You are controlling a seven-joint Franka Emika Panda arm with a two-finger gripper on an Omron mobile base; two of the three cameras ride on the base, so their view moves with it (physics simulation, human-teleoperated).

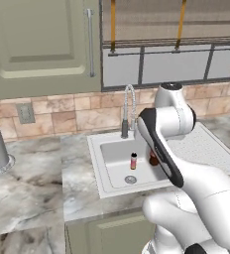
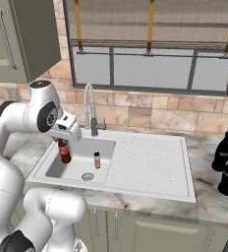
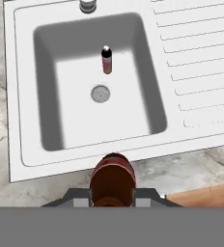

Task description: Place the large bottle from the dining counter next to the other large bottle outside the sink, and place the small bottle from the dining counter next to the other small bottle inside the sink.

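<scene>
Left base view: the sink (image 1: 109, 144) is lying recessed in the marbled worktop (image 1: 32, 173), faucet (image 1: 128, 106) at its far rim. A small bottle (image 1: 134, 160) is standing upright on the basin floor near the drain (image 1: 130, 179). The arm is hiding most of the carried brown bottle (image 1: 152, 159), just right of it.

Right base view: the gripper (image 2: 65, 142) is hanging over the basin's left part, jaws clamped on the brown bottle's neck, its long axis vertical. The standing small bottle (image 2: 97, 159) is lying to its right, apart. Two tall black bottles (image 2: 226, 165) are standing on the worktop far right, outside the sink.

Hand view: the held bottle's shoulder (image 3: 112, 179) is showing between the fingertips (image 3: 80, 200), over the near rim. The basin floor is offering open room all around the standing bottle (image 3: 106, 60); the walls are the edges to watch.
</scene>
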